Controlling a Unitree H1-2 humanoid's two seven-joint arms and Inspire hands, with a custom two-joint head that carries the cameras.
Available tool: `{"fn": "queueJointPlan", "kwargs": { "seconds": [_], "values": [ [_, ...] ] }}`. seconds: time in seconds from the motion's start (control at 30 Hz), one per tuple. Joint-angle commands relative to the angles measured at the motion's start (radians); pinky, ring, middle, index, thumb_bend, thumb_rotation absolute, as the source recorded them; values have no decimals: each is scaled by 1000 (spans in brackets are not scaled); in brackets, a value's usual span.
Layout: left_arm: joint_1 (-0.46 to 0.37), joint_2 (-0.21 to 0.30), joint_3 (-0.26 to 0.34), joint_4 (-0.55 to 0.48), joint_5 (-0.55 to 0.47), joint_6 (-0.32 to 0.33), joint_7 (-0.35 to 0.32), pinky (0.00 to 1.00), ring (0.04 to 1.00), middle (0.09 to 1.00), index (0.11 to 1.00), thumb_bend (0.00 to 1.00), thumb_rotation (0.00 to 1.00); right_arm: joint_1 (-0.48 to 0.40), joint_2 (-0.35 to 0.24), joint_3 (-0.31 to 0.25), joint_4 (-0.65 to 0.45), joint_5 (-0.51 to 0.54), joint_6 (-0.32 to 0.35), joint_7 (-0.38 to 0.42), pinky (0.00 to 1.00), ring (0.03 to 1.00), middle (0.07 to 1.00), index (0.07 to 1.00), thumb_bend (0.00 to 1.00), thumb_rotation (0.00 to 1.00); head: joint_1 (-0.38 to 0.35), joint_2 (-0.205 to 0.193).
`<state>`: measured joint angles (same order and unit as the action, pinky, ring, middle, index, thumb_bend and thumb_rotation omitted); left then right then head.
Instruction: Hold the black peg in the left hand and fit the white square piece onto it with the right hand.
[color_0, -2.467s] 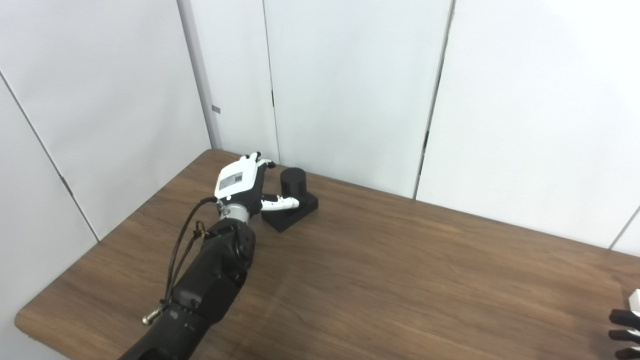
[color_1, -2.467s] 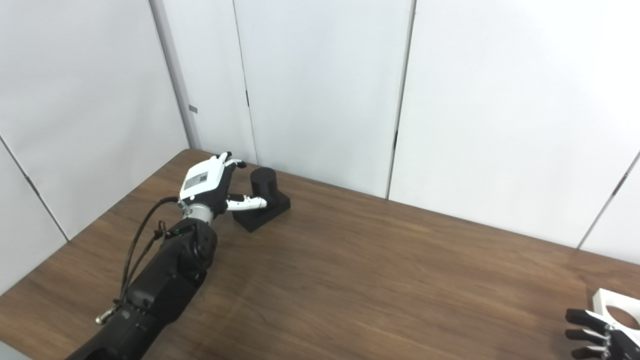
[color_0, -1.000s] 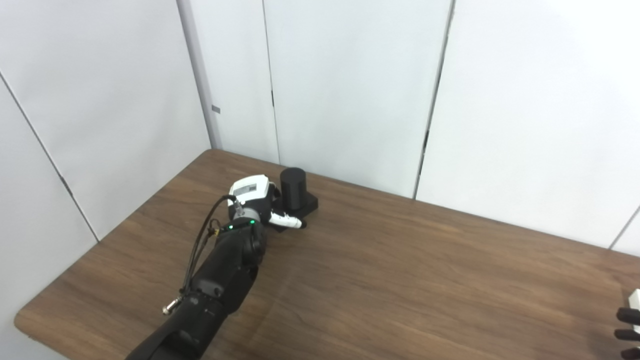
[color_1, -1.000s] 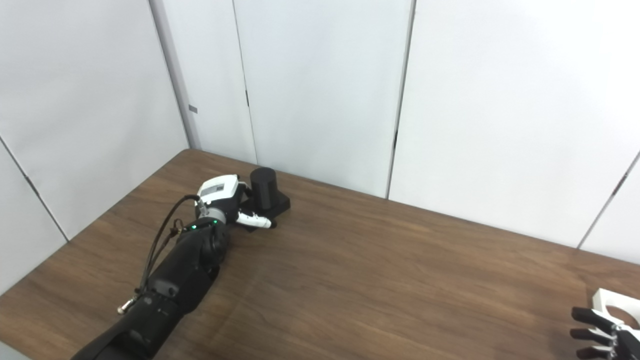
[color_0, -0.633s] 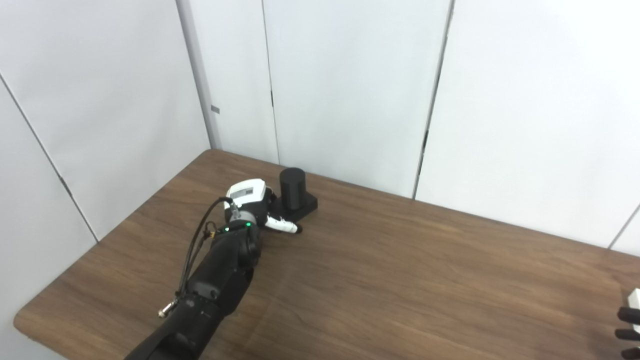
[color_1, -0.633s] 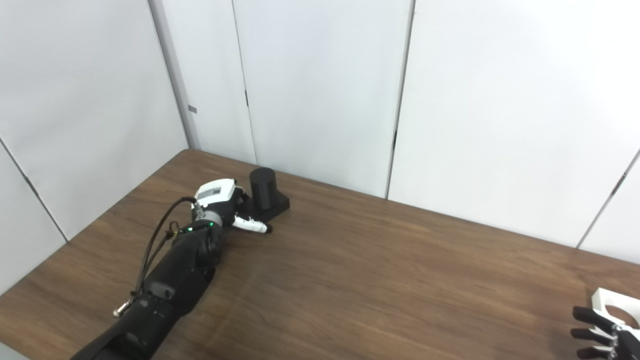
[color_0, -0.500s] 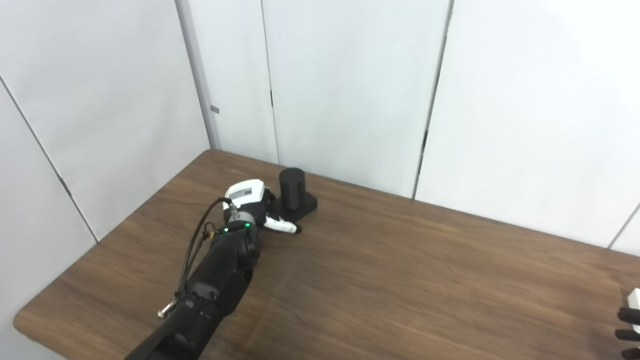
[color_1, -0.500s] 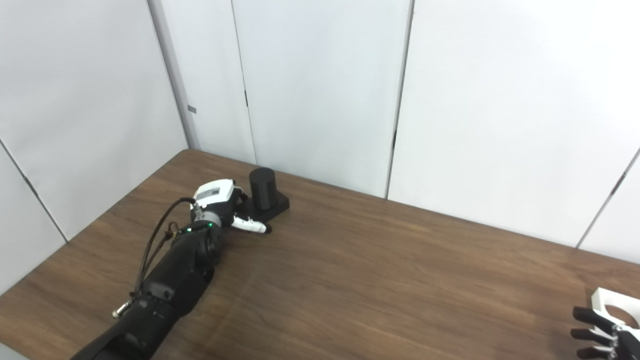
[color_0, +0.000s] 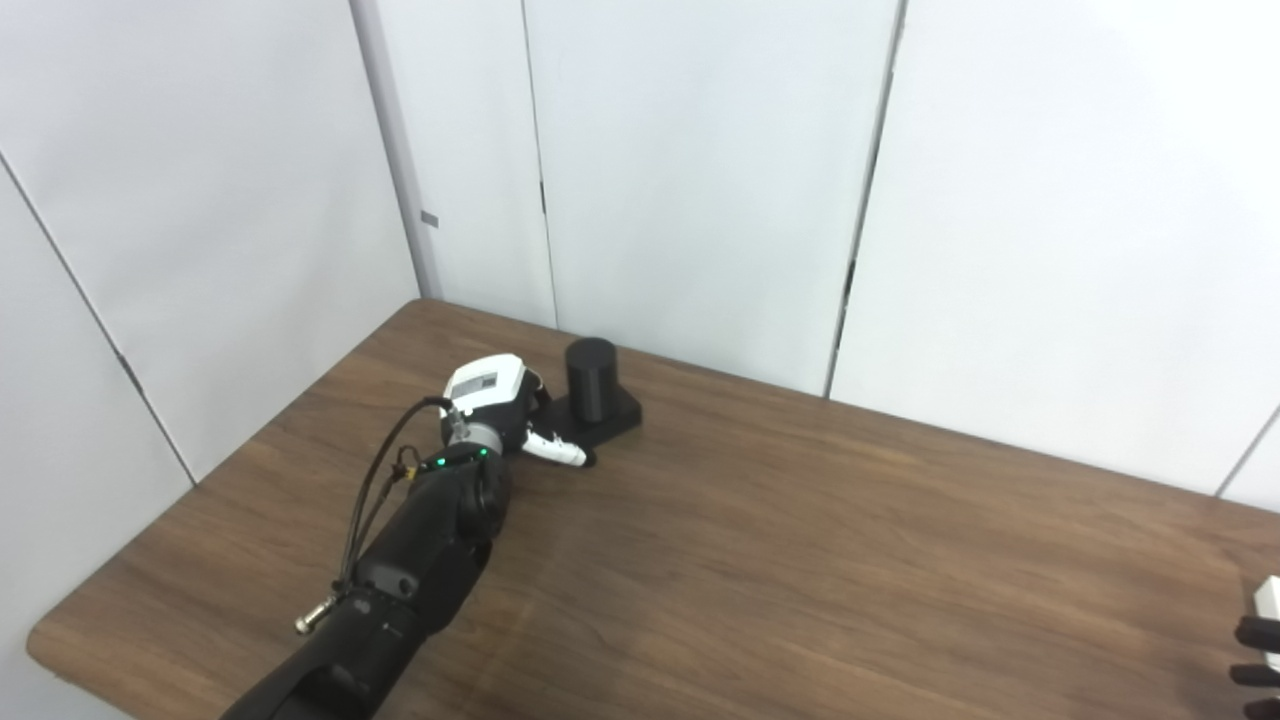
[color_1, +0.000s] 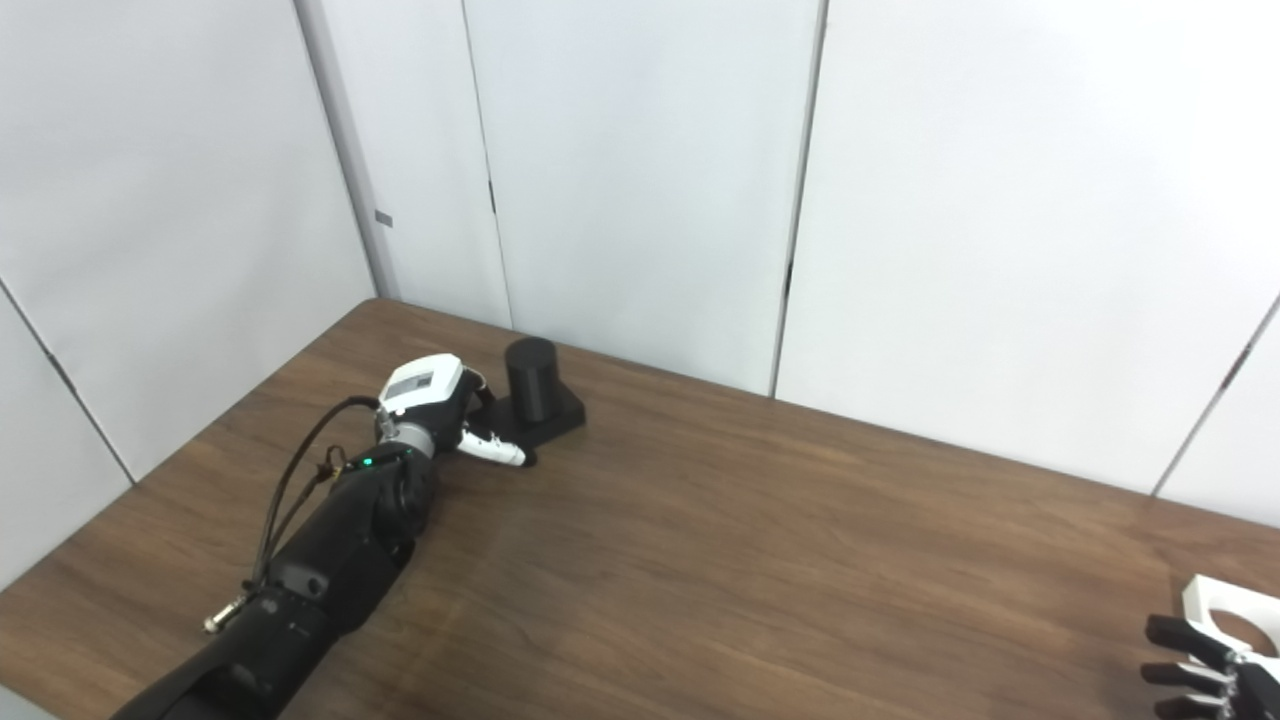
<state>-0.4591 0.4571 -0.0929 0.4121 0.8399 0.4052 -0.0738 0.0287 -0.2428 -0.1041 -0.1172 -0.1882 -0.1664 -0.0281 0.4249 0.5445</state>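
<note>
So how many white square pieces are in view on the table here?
1: the white square piece lies at the table's near right corner, beside the right hand. The frame edge cuts it off, so more may lie out of view.

Left hand (color_0: 492, 398) reaches far forward, thumb splayed; right hand (color_1: 1205, 668) shows spread dark fingers at the edge.

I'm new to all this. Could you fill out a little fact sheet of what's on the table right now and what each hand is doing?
surface: brown wooden table, white wall panels behind
black peg: black peg, an upright cylinder on a flat black base, at the far left of the table
left hand: left hand at the peg's base on the near left side; grasp hidden, cannot tell
white square piece: white square piece with a round hole, at the table's right edge
right hand: right hand, dark fingers spread, beside the piece, partly cut off by the frame
fitted yet: no
</note>
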Motion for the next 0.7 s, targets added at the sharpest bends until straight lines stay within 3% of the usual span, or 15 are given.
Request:
{"fn": "queueJointPlan", "kwargs": {
  "seconds": [0.0,0.13,0.27,0.43,0.57,0.67],
  "values": [
    [-13,22,-17,13,-18,-19,21,828,884,832,497,550,83,-16,-8,-11,-45,5,-10,-5,478,602,700,684,595,0,-4,1],
    [-17,15,-33,43,-52,-48,71,778,866,816,484,521,62,-12,-7,-11,-65,0,10,-4,477,604,700,687,585,0,-7,4],
    [-19,26,-66,55,-68,-72,80,777,867,823,483,520,57,-12,-9,-11,-68,-3,10,-5,460,586,694,683,578,0,-9,5],
    [-10,33,-86,36,-121,-112,72,777,861,822,484,523,57,-14,-8,-11,-71,1,8,-5,457,583,692,680,576,0,-22,11],
    [6,40,-108,24,-181,-216,55,783,853,823,484,523,54,-14,-6,-7,-77,-4,10,-4,453,579,692,679,568,0,-40,14],
    [23,47,-134,-26,-207,-255,12,826,874,839,484,522,51,-13,-2,-5,-85,-6,15,-6,455,584,699,681,560,0,-48,15]
  ]
}}
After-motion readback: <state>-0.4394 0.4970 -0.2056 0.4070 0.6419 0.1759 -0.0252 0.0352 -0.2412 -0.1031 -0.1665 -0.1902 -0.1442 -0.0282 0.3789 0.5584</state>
